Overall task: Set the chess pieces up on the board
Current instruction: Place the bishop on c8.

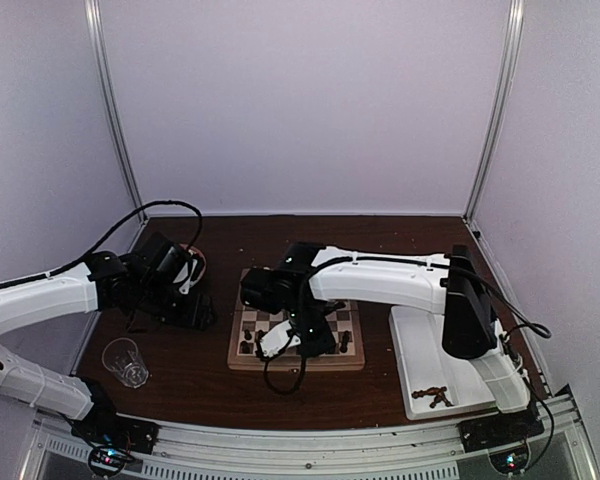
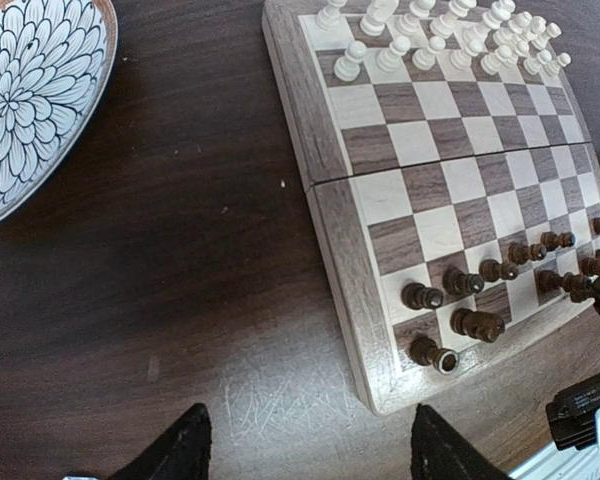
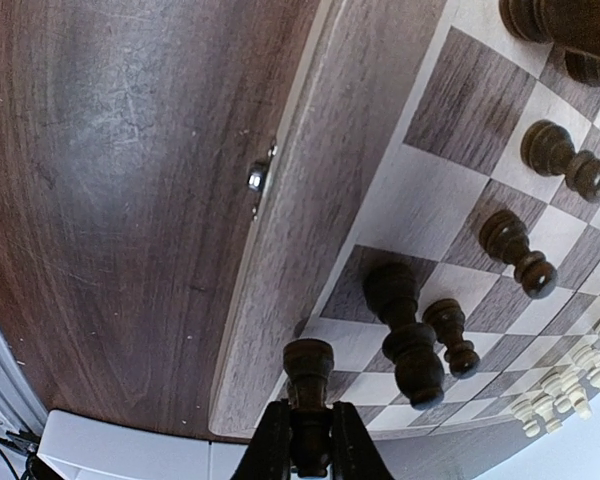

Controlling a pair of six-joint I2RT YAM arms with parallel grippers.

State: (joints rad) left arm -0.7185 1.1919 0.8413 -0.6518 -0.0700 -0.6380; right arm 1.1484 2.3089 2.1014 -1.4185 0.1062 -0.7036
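Right claw point(image 3: 308, 425) is pressed onto a dark chessman point(image 3: 308, 372), held upright at the 6 o'clock edge of the board point(image 3: 290, 250). Left claw point(image 2: 310, 450) is spread and empty over the surface point(image 2: 180, 250), at 9 o'clock of the board. The cream-white set point(image 2: 450, 40) is ranked in two rows along the 12 o'clock side. The dark pawns point(image 2: 485, 270) are lined up, and the dark back rank is judged only partly filled. A few dark pieces point(image 1: 435, 397) are left in the white tray point(image 1: 420, 345) at 3 o'clock.
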